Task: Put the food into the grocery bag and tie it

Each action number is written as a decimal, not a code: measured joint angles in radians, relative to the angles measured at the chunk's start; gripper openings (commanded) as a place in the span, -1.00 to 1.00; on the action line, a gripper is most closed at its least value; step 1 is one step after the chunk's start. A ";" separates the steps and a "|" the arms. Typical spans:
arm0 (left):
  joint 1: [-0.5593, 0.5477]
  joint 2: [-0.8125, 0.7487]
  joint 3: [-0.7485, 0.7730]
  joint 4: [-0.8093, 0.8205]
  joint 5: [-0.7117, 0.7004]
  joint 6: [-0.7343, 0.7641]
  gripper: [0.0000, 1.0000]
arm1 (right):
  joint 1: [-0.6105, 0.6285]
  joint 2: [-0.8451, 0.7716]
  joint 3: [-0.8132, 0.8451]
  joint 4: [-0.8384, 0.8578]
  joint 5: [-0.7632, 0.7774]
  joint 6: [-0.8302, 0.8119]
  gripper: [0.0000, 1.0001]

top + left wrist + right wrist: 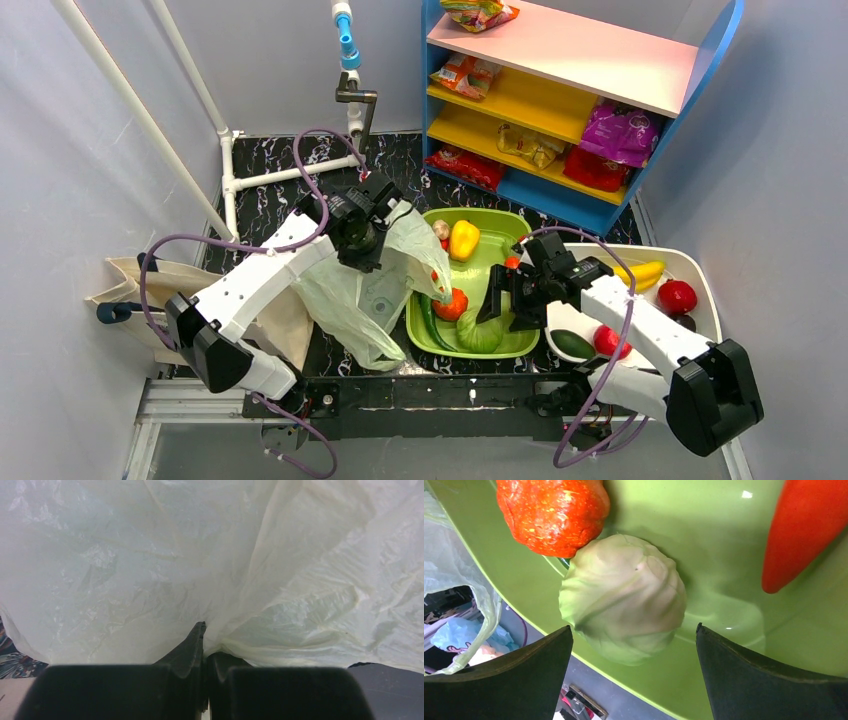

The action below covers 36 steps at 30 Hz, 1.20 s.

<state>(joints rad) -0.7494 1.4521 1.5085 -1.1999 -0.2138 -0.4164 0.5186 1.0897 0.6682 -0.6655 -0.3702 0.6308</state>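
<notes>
Grocery bag is being clamped by the left gripper beside the green basin; cabbage inside the basin is being straddled by the right gripper, jaws apart.

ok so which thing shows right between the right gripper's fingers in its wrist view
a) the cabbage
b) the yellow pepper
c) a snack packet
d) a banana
A: in the right wrist view the round pale-green cabbage lies in the green tub, framed by the two spread fingers of the open right gripper.
</notes>
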 measured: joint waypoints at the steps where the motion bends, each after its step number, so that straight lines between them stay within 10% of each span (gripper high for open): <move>1: 0.000 -0.006 -0.005 0.002 0.006 -0.006 -1.00 | 0.000 0.004 -0.005 0.013 -0.006 0.005 1.00; 8: 0.000 -0.012 -0.014 0.017 0.043 -0.053 -1.00 | 0.013 0.064 -0.021 0.098 -0.041 0.023 0.96; 17: 0.000 -0.009 -0.005 0.016 0.067 -0.082 -1.00 | 0.020 0.124 -0.030 0.142 -0.097 0.009 -0.25; 36: 0.108 0.068 0.284 -0.115 0.108 -0.232 -1.00 | 0.020 0.070 0.485 -0.252 0.070 -0.114 -0.40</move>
<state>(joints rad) -0.6418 1.5200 1.7924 -1.3151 -0.1059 -0.6479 0.5388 1.1595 1.1530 -0.9173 -0.3004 0.5167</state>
